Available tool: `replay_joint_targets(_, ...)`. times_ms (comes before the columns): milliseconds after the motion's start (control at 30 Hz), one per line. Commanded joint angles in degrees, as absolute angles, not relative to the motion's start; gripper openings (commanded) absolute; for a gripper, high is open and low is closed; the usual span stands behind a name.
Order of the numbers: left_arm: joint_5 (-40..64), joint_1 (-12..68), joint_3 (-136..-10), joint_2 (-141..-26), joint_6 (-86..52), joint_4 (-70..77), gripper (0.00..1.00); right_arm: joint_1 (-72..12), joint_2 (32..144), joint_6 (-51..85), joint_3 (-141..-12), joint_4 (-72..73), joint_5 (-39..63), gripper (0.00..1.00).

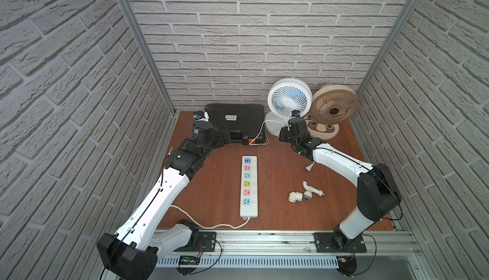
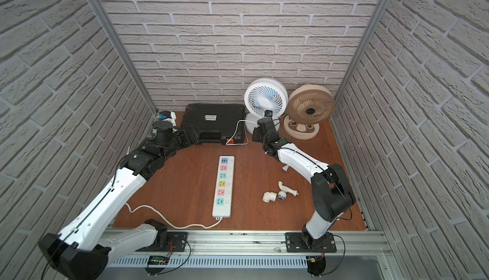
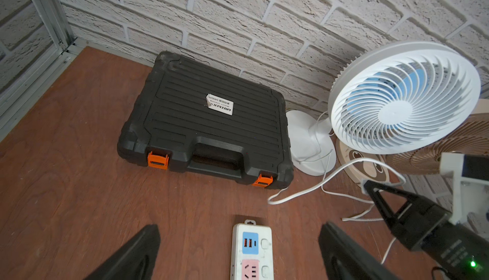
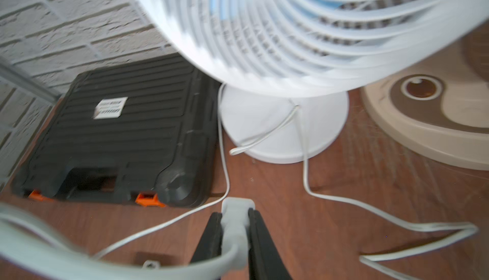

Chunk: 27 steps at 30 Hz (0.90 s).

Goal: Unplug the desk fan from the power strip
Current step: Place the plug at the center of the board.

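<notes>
Strip [image 1: 248, 186] lies mid-surface [image 1: 209, 194], its long axis running near to far. In both top views every coloured socket looks bare. The left claw [image 3: 239, 227] hangs spread just off the far end, touching nothing, beside a black case [image 1: 235, 118]. Farther back and to the right, the right claw [image 4: 235, 214] is pressed together on a white plug [image 4: 236, 235]. A thin cord [image 4: 223, 146] loops from there toward the fan [image 1: 288, 98], which stands upright at the back wall just beside a tan fan [image 1: 333, 106]. So the plug sits well apart from the strip, beyond its far end, on the right arm's side. I judge the pull-out done. What is left is probably lowering the plug and letting go without the cord tugging the fan.
</notes>
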<state>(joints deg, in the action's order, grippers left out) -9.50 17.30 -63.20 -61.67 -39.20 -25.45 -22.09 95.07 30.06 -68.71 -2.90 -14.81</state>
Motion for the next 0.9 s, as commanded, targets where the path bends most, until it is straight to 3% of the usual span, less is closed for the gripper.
replay_joint_targets(0,-11.3,16.9,-61.6,-59.2,-39.2,-23.7,0.98,-18.8,96.0,34.9,-69.9,-2.4,-15.8,0.03)
replay_joint_targets(200,-12.3,16.4,-59.7,-58.7,-39.3,-23.9,0.98,-19.0,100.4,33.7,-73.0,0.7,-9.5,0.03)
replay_joint_targets(700,-9.7,13.2,-56.6,-60.9,-39.6,-24.0,0.98,-23.2,119.7,36.3,-83.2,-0.1,-8.3,0.03)
replay_joint_targets(867,-8.8,12.9,-56.3,-61.6,-39.2,-23.5,0.98,-23.3,124.8,36.3,-87.2,-4.2,-9.0,0.13)
